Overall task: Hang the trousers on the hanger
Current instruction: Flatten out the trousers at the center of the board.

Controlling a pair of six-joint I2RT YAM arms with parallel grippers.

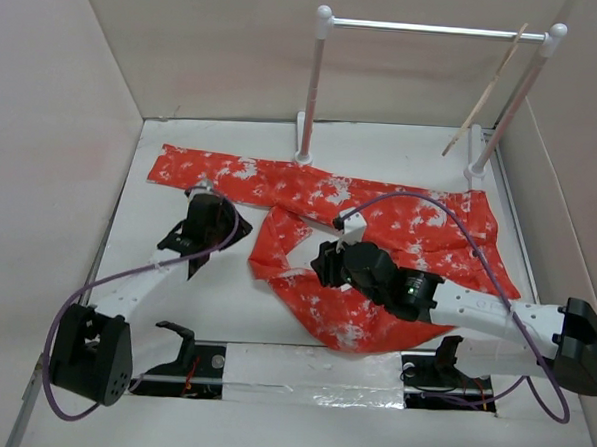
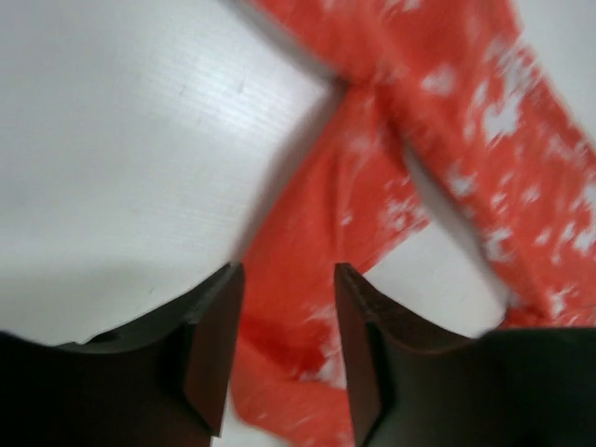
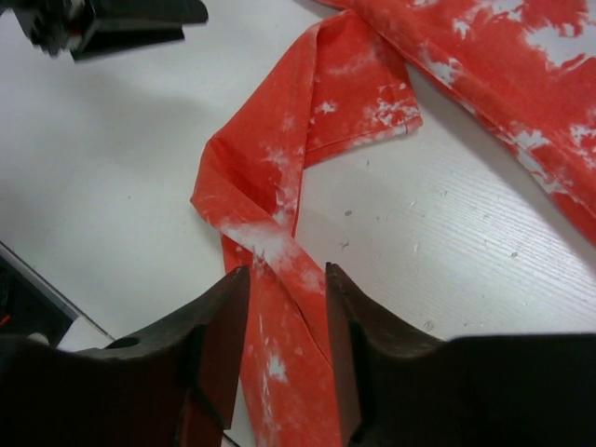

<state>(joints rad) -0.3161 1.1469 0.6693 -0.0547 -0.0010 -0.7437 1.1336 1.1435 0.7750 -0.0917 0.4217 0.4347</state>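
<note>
The orange-red trousers (image 1: pixel 379 213) with white blotches lie flat across the table, one leg stretched to the far left, the other bent back in a fold toward the near middle. The pale hanger (image 1: pixel 486 93) hangs tilted on the rail at the far right. My left gripper (image 1: pixel 233 230) is open just left of the bent leg; its wrist view shows the gripper (image 2: pixel 289 279) over blurred cloth (image 2: pixel 410 149). My right gripper (image 1: pixel 318 265) is open well above the folded leg; its wrist view shows the gripper (image 3: pixel 287 275) straddling the cloth strip (image 3: pixel 307 121).
A white rack (image 1: pixel 313 84) with a metal rail (image 1: pixel 429 30) stands at the back. Beige walls close in the left, back and right. A shiny tape strip (image 1: pixel 311 369) runs along the near edge. Purple cables (image 1: pixel 459 222) loop over the arms. The left gripper shows in the right wrist view (image 3: pixel 102 23).
</note>
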